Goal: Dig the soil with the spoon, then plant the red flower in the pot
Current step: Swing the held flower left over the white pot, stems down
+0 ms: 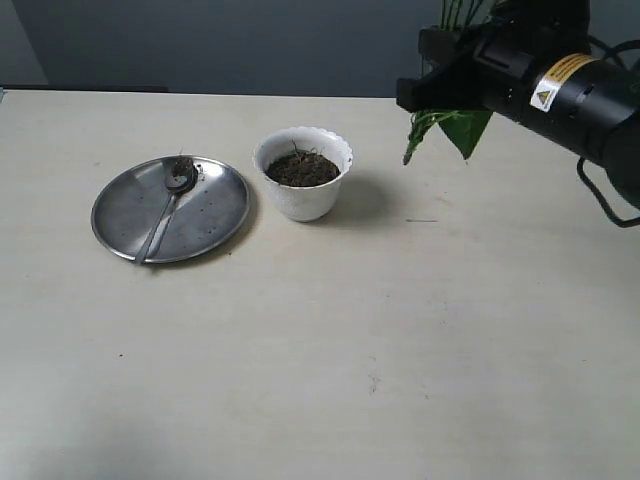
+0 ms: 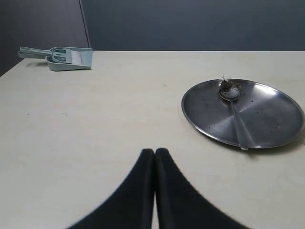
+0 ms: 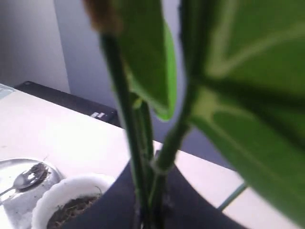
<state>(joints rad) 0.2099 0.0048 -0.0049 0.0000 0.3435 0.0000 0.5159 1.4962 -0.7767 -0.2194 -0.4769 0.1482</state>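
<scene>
1. A pale cream bench [image 1: 400,350] fills the scene, its top matte with a few small dark specks.
2. Behind it stands a dark blue-grey wall [image 1: 250,45].
3. The black right arm [image 1: 560,90] enters from the upper right of the exterior view. It slants up toward the left, is held in the air, and carries a yellow warning label.
4. The right jaws are closed on the green stems of the red flower [image 1: 465,130], gripped between dark fingers.
5. The flower's long axis runs roughly up and down through the grip. Stems rise above it, while a broad leaf and a stem end hang below, pointing down at the bench. It hangs to the right of the pot and higher than it, well apart. The bloom cannot be seen.
6. A round steel plate [image 1: 215,215] lies flat on the bench, just left of the pot.
7. The pot [image 1: 300,205], white with a scalloped rim, stands upright near the middle of the bench.
8. The left jaws are pressed fully together, black fingers [image 2: 143,191] touching and holding nothing, low over the bare bench near the plate.
9. A pale green dustpan [image 2: 66,58] sits at the bench's far edge.
10. The spoon [image 1: 165,215] lies on the plate, bowl toward the far rim, handle running to the near-left rim.
11. Dark soil [image 1: 302,168] fills the pot, and a small clump sits by the spoon's bowl.
</scene>
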